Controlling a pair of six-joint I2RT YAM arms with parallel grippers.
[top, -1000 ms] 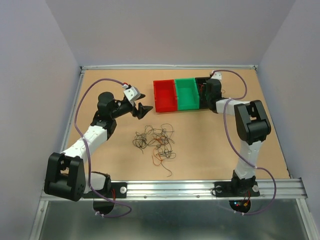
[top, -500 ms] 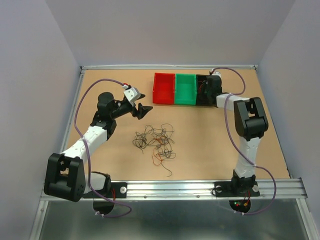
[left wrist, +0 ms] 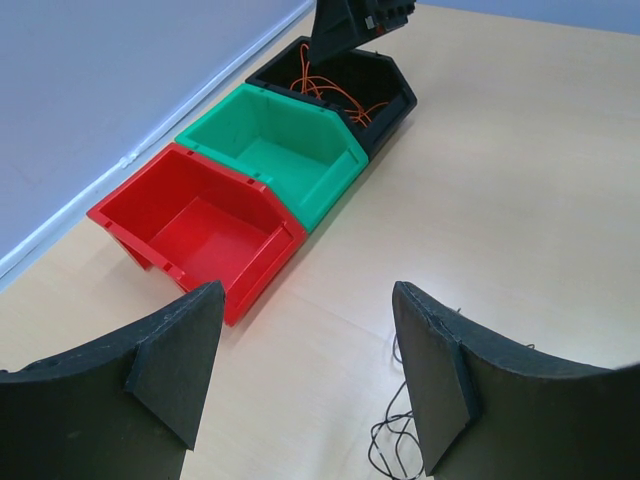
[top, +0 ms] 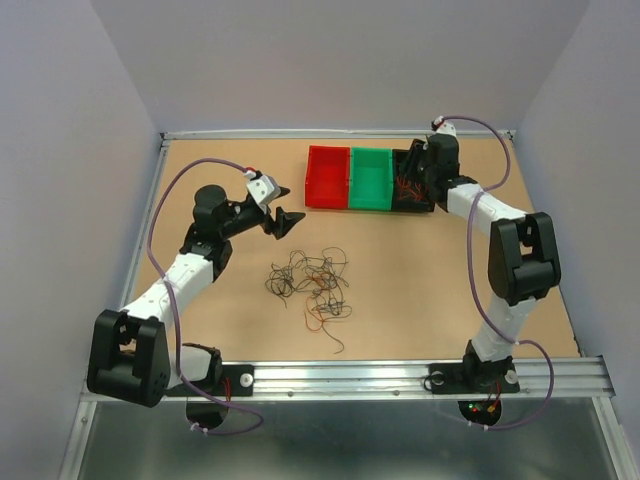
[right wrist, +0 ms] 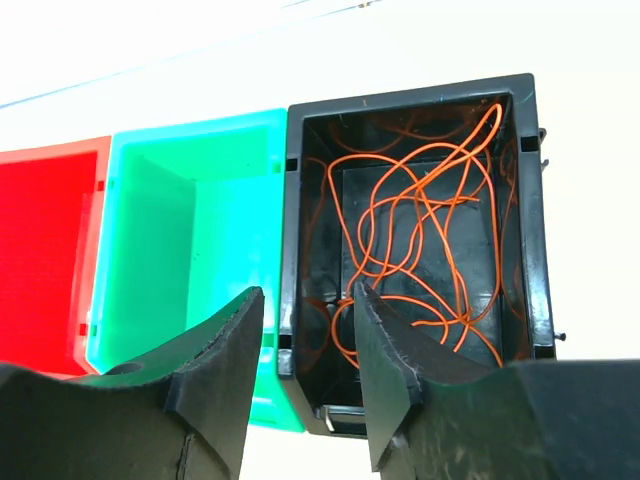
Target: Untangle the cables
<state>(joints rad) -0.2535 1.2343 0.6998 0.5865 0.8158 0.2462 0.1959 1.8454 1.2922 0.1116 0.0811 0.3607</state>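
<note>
Right claw (right wrist: 308, 300) parted, empty, above orange cables (right wrist: 420, 215) in black bin (right wrist: 410, 97); left claw (left wrist: 308, 300) open.

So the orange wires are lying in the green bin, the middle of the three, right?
Not quite. The orange wires lie in the black bin at the end of the row. The green bin, the middle of the three, is empty. The right wrist view shows it.

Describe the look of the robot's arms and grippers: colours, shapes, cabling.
The left arm and right arm have white links between chunky black joints, each trailed by a looping lilac cable. The left gripper and right gripper each carry two matt black, wedge-shaped fingers.
</note>
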